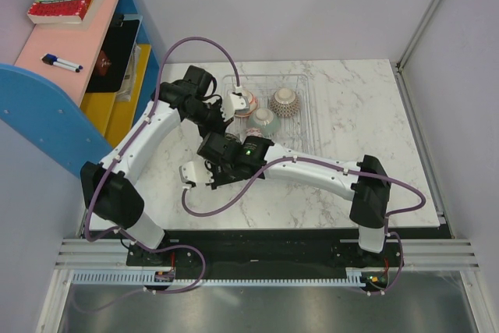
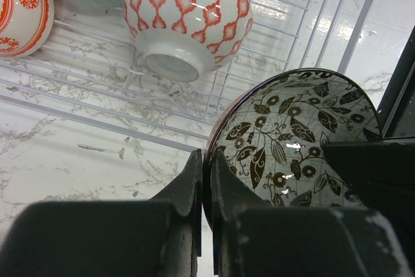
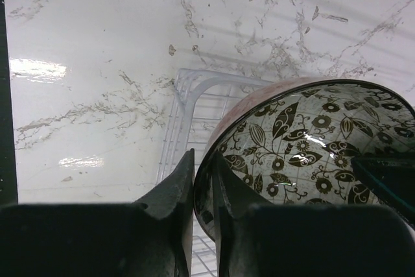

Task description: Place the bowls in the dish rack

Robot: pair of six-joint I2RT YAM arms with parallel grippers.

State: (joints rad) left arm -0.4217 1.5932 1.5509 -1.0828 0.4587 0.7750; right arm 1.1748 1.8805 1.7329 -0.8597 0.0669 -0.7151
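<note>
the dish rack (image 1: 302, 136) sits on the marble table (image 1: 359, 107) toward 12 o'clock from the arm bases, and four bowls are already in it. a brown-patterned bowl (image 1: 285, 100) lies upside down at the rack's 1 o'clock, a teal bowl (image 1: 263, 121) is near its middle with a red-diamond bowl just below it, and a red-and-white bowl (image 1: 247, 101) is at its 10 o'clock. both arms reach in over the rack's 7 to 9 o'clock side. in the left wrist view the left gripper (image 2: 206, 160) is clamped on the rim of a leaf-print bowl (image 2: 292, 134), one finger outside the wall and one inside. this bowl is held tilted on edge above the rack's wires, with the red-diamond bowl at its 11 o'clock. in the right wrist view the right gripper (image 3: 202, 160) pinches the rim of a matching bowl (image 3: 305, 141) the same way. a rounded corner of the rack is just beside that rim at 10 o'clock, with bare marble beyond it. the overhead view hides both grips under the arms, so i cannot tell whether this is one bowl or two.
</note>
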